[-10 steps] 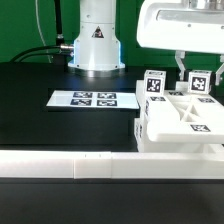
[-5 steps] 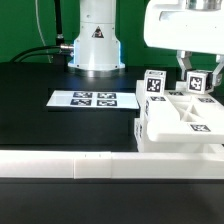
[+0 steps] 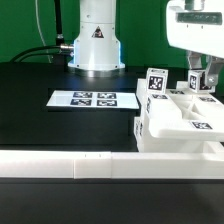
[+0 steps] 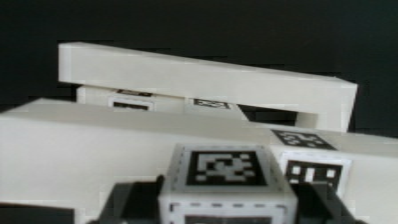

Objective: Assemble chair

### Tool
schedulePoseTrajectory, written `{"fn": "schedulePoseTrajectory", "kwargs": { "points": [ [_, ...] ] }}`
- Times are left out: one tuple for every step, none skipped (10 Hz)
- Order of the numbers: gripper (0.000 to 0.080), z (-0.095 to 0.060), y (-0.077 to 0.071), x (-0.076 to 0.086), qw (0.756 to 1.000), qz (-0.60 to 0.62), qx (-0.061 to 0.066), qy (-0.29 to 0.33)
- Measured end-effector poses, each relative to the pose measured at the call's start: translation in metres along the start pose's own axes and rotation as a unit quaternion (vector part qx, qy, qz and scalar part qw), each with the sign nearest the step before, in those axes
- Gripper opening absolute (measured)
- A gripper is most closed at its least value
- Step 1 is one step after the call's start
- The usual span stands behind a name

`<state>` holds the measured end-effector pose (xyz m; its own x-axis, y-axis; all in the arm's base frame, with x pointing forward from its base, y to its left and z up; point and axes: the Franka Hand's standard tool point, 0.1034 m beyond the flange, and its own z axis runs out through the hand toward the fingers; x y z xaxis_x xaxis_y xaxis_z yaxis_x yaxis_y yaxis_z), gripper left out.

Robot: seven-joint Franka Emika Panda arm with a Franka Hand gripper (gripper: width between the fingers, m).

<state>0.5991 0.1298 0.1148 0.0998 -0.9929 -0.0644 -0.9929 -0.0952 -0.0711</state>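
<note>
Now the pincer [image 3: 202,80] stands closed on a tagged cube [image 4: 226,178] over the chair assembly [image 3: 180,120], at three o'clock from the marker board [image 3: 84,99].

Fixtures on the black bench [image 3: 40,125]

The marker board [image 3: 84,99], flat and printed with four square tags, lies toward the exterior view's left. A long white border rail [image 3: 70,164] runs along the near edge, with green backdrop [image 3: 20,30] behind.

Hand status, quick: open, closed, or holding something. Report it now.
Hand: closed on a small tagged chair block, above the chair assembly.
</note>
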Motion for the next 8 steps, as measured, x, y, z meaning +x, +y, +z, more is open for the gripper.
{"fn": "schedulePoseTrajectory", "kwargs": {
  "points": [
    [0.0284, 0.0003, -0.0001, -0.0002, 0.999, 0.053, -0.002, -0.002],
    [0.0284, 0.0002, -0.0005, -0.0004, 0.998, 0.069, -0.001, -0.004],
    [0.0362, 0.0005, -0.0004, -0.0005, 0.999, 0.054, -0.001, -0.004],
    [0.0362, 0.0005, -0.0004, -0.0005, 0.999, 0.036, -0.002, -0.004],
    [0.0497, 0.0001, -0.0005, -0.001, 1.0, 0.015, -0.002, -0.004],
    [0.0616, -0.0005, -0.0003, -0.0038, 1.0, -0.014, -0.005, -0.006],
    [0.0639, -0.0017, 0.0001, -0.0075, 0.997, -0.076, -0.012, -0.003],
    [0.0639, -0.0016, -0.0009, -0.0079, 0.994, -0.111, -0.008, -0.003]
  ]
}}
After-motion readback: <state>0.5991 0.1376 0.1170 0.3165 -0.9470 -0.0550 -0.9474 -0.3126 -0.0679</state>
